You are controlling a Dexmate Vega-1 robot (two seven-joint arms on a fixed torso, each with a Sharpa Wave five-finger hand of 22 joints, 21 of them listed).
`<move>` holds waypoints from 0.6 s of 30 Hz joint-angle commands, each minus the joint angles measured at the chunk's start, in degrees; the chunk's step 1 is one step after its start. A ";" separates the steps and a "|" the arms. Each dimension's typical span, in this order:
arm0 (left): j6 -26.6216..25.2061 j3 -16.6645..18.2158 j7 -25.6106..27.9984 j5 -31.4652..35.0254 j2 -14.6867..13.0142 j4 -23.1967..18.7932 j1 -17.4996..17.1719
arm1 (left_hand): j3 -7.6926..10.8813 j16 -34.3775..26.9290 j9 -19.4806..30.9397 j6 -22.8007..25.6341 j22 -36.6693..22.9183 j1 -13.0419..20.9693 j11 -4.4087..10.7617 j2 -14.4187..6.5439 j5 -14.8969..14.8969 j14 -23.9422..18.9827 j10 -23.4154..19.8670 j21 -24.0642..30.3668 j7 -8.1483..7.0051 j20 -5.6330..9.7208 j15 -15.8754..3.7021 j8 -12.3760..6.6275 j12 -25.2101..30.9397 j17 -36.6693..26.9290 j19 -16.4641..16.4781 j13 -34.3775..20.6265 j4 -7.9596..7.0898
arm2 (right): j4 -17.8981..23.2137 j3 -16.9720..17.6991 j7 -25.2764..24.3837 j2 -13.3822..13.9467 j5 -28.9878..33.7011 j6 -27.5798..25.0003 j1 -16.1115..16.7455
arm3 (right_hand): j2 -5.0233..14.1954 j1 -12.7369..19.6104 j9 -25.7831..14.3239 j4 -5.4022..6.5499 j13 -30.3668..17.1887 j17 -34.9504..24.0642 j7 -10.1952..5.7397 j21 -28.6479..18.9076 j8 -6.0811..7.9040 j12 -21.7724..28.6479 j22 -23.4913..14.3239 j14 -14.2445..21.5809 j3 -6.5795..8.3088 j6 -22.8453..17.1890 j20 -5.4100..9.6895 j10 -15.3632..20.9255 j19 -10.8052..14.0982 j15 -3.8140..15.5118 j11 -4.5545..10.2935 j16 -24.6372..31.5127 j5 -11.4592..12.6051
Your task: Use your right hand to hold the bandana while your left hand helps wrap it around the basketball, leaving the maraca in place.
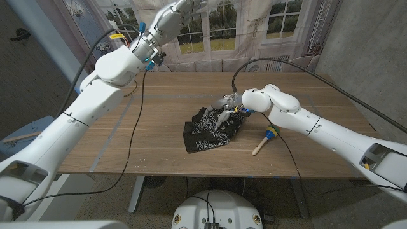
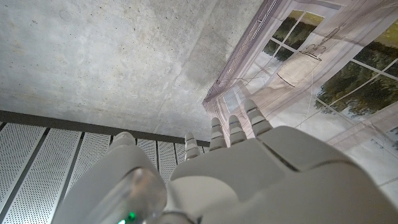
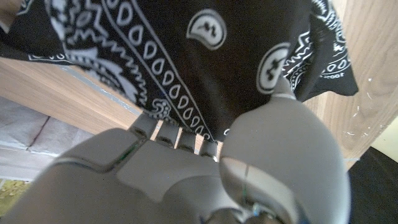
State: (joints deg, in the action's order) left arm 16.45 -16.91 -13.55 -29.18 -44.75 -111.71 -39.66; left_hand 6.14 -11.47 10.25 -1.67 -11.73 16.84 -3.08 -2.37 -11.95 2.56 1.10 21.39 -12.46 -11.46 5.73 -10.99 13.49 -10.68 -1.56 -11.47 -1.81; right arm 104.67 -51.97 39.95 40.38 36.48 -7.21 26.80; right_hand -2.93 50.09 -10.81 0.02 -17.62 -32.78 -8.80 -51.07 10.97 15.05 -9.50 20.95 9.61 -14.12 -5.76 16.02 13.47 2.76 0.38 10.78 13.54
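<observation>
A black bandana (image 1: pixel 205 133) with white paisley print lies bunched at the middle of the wooden table (image 1: pixel 159 102). It humps up over something hidden beneath it. My right hand (image 1: pixel 227 109) rests on the far right side of the hump. In the right wrist view the thumb (image 3: pixel 283 124) presses on the bandana (image 3: pixel 186 62) and the other fingers disappear under its edge, so the cloth is pinched. The maraca (image 1: pixel 264 139), with a wooden handle and a green and yellow head, lies just right of the cloth. My left hand (image 1: pixel 184 5) is raised high above the table's far side, fingers (image 2: pixel 233 130) straight, holding nothing.
A black cable (image 1: pixel 137 127) hangs from the left arm across the table's left half. Another cable (image 1: pixel 273 62) arcs over the right arm. A curtain printed with windows (image 1: pixel 254 25) hangs behind the table. Bare wood surrounds the cloth.
</observation>
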 commanded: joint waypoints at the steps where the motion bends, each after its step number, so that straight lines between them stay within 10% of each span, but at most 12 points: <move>1: 0.33 -0.05 -0.33 -0.02 -0.07 0.35 0.06 | -0.14 0.19 0.10 -0.43 -0.16 0.16 -0.28 -0.13 -0.23 0.29 0.34 -0.08 -0.07 -0.19 0.10 0.24 -0.27 -0.15 0.02 -0.06 0.35 | 1.24 4.60 -8.71 1.87 -4.00 2.38 3.74 | -0.52 -5.70 -0.32 2.60 0.35 1.61 -0.03 4.70 -0.28 -2.64 -0.27 -7.09 -4.49 2.67 -0.42 -4.31 -5.74 -0.92 -0.28 -0.09 1.28; 6: 0.63 0.22 -0.47 -0.25 -0.28 0.33 -0.31 | -0.15 0.21 0.10 -0.50 -0.15 0.17 -0.46 -0.15 -0.23 0.35 0.30 -0.11 -0.07 -0.22 0.10 0.26 -0.27 -0.15 0.03 -0.06 0.39 | -0.76 7.62 -12.04 1.90 -10.78 5.12 5.32 | -1.32 -13.02 -0.38 6.27 0.81 3.26 1.41 9.76 -0.43 -3.73 -0.36 -13.84 -8.82 6.48 -2.99 -8.37 -11.27 -4.45 -1.99 0.05 3.06; 18: 1.35 0.94 -0.57 -0.61 -0.83 -0.07 -1.40 | -0.15 0.22 0.10 -0.65 -0.15 0.19 -0.47 -0.20 -0.24 0.35 0.26 -0.16 -0.08 -0.14 0.04 0.31 -0.29 -0.14 0.05 -0.06 0.48 | -5.05 10.01 -16.67 1.18 -20.76 9.52 6.66 | -2.30 -23.35 -0.30 9.42 1.36 4.86 3.17 15.79 -1.01 -3.52 -0.50 -16.65 -14.97 12.17 -6.35 -10.30 -17.12 -7.16 -3.76 1.00 5.49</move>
State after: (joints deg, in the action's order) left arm 17.22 -16.56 -13.94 -29.36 -45.12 -111.48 -40.24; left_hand 5.89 -11.47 10.25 -1.89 -11.74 16.84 -3.08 -2.37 -11.95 2.55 1.10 21.39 -12.24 -11.46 5.74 -10.76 13.49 -10.68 -1.56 -11.48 -1.57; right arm 101.87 -44.43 28.84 41.73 22.98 -1.13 31.74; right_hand -5.12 28.35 -11.11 9.16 -16.21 -28.09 -6.49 -36.23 10.24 11.43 -9.75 4.86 -4.30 -4.09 -11.91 6.31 -2.66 -3.69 -2.99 11.56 18.43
